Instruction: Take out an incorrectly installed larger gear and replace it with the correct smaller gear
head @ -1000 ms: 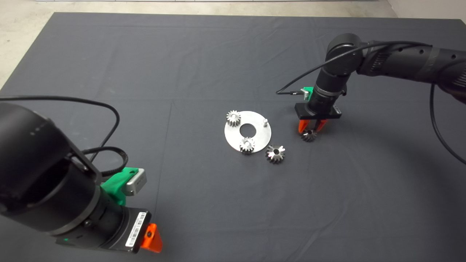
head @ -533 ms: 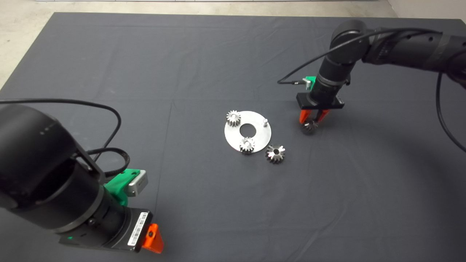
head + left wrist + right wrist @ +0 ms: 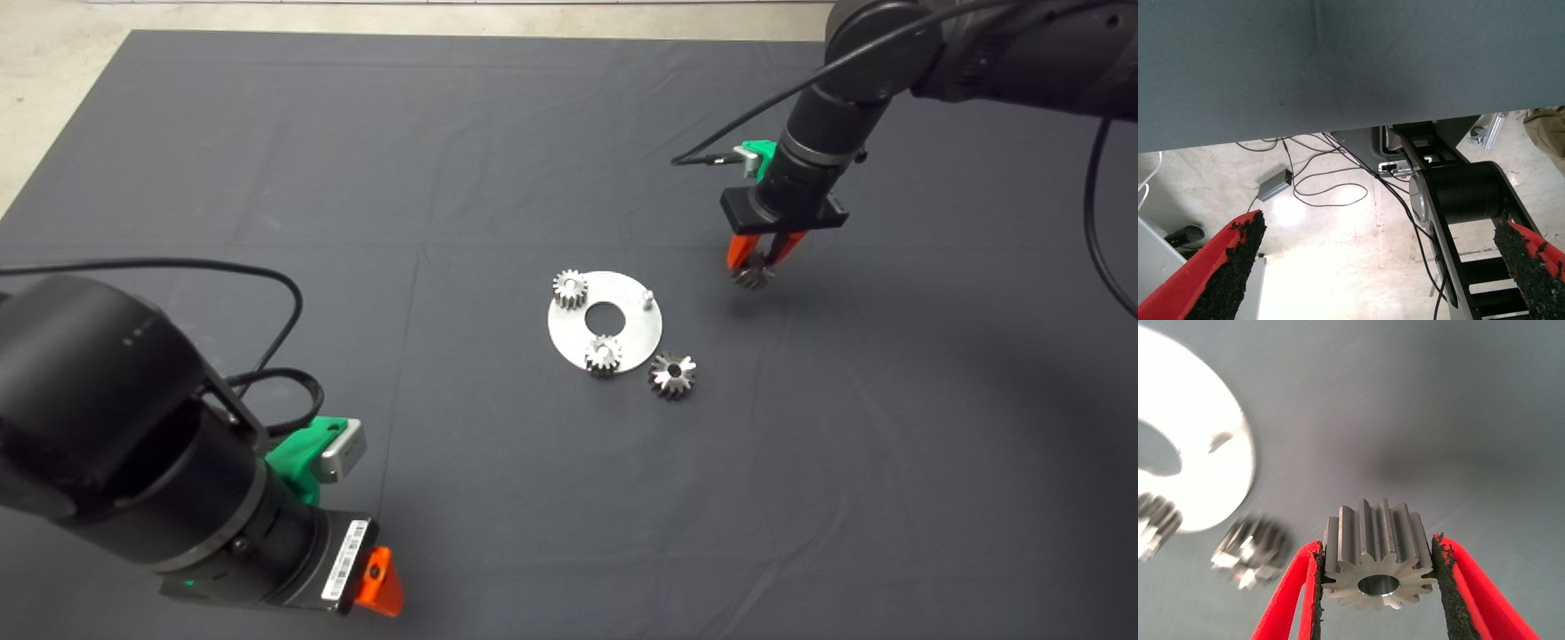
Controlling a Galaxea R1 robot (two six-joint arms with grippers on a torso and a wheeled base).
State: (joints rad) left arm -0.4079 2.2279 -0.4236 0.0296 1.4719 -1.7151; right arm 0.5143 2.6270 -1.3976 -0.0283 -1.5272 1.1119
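My right gripper is shut on the smaller gear and holds it in the air, to the right of and beyond the round silver plate. In the right wrist view the dark-grey gear sits between both pads, its centre hole showing. The larger gear, shiny with flaring teeth, lies on the mat at the plate's near right edge; it also shows in the right wrist view. The plate's bare peg stands at its right side. My left gripper is open and idle at the lower left.
Two small pale gears sit on the plate, around its centre hole. The left wrist view shows the left gripper open, the mat's edge and, beyond it, floor cables.
My right gripper has risen from the mat with the smaller gear in it and moved towards the mat's far side. The left arm has shifted only slightly.
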